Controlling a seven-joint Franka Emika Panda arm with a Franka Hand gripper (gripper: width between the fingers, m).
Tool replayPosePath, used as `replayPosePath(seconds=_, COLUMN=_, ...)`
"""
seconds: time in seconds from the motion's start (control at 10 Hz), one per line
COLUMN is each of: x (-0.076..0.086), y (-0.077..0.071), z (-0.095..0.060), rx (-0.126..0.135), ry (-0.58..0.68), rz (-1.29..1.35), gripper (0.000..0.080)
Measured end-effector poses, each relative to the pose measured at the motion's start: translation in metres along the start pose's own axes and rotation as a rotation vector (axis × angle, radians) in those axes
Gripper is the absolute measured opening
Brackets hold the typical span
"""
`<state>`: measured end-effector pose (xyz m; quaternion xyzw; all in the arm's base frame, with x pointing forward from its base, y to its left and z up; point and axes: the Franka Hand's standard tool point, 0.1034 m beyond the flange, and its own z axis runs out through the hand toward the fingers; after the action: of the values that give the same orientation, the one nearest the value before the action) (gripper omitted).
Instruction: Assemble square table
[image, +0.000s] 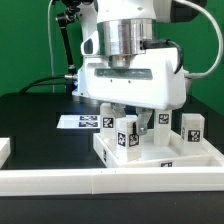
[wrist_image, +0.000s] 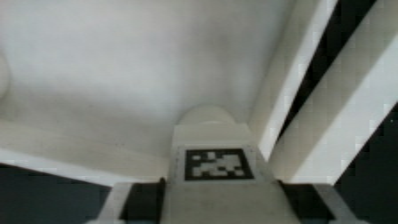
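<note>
One leg (wrist_image: 215, 160) sits clamped between the part-closed jaws of the gripper (image: 133, 118), upright over the square slab (image: 160, 157) by the rail. Likely seating step; next calls for opening the jaws to regrip the leg in its corner.

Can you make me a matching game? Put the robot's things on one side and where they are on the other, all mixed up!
Things:
1. marker board
2. long white rail
3. tabletop
4. gripper

Places:
A. has tagged legs standing on it
B. lies flat on the black table
C. hangs low over the tabletop, closed on one leg
D. runs along the front of the exterior view

Pairs: 1-B, 2-D, 3-A, 4-C
</note>
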<state>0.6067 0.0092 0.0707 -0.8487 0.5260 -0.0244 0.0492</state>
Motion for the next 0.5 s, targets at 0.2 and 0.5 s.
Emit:
replayPosePath(seconds=0.2, x=-0.0008, y=-0.0005, z=0.0000, rx=0.003, ry=-0.003, rz=0.078, gripper=0.0291)
replayPosePath(seconds=0.5, x=-0.0011, y=-0.0005, z=0.0001, rx=0.003, ry=-0.004, rz=0.018, gripper=0.0539)
